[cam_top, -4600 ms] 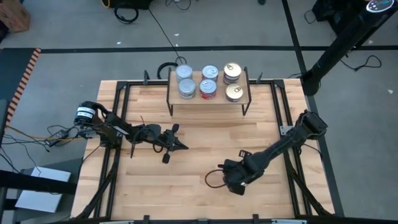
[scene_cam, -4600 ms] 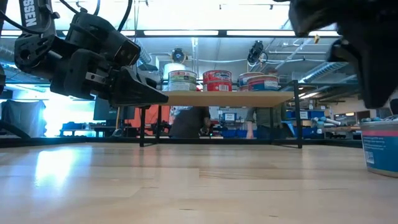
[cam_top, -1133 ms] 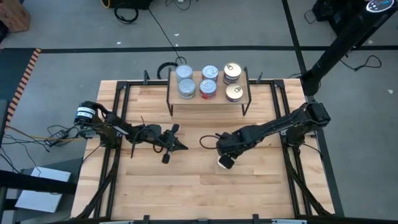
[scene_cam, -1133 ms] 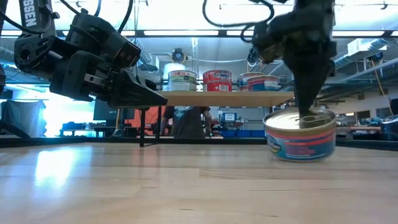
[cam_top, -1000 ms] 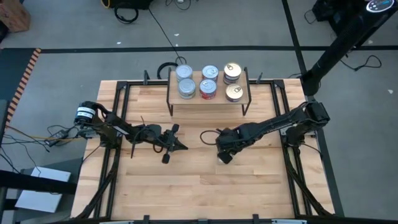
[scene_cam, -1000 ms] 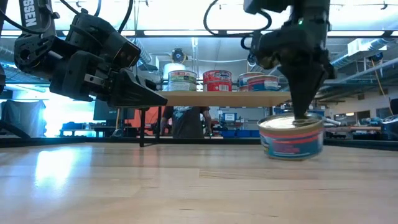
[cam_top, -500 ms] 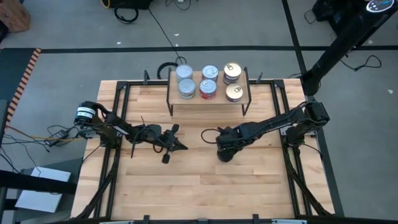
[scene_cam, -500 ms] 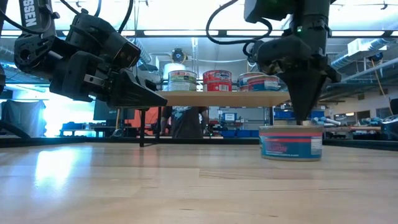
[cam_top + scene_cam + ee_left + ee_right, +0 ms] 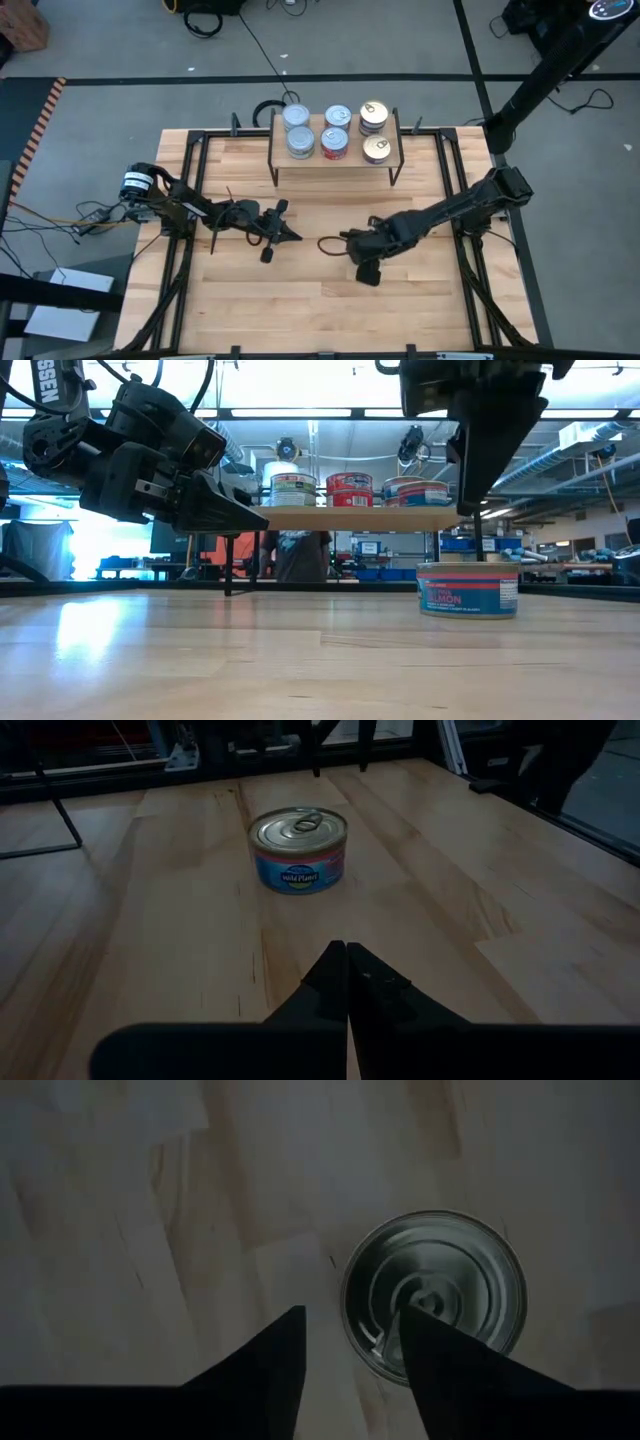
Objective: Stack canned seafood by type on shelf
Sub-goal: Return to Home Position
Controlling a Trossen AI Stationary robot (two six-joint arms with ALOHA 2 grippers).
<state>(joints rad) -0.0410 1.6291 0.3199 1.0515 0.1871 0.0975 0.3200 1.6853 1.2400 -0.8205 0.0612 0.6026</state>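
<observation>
My left pincer point(image 9: 288, 235) waits in front of the shelf point(image 9: 312, 131), off its left end. Its fingers are pressed together on nothing.

The change is on my other side. A second ago my right pincer point(image 9: 478, 490) had a tin point(image 9: 468, 588) by the rim, tilted just off the table point(image 9: 240, 300). Now that tin sits flat on the boards in front of the shelf, toward its right half. I have let go and lifted clear, so my fingers point(image 9: 268, 1355) stand apart above its gold pull-tab top.

On the shelf itself the silver-blue tins point(image 9: 298, 131) fill the left end, the red ones point(image 9: 336, 130) the middle and the gold-topped ones point(image 9: 374, 133) the right end, each kind in two piles.

So this tin is set down but not shelved. With its gold lid and pink-and-blue label it probably belongs with the right-end piles. I cannot read those labels well enough from table height to be sure. I judge the sorting is nearly done, with this one tin left to go up. It needs a fresh grip across the rim and a lift to the right end of the shelf.
</observation>
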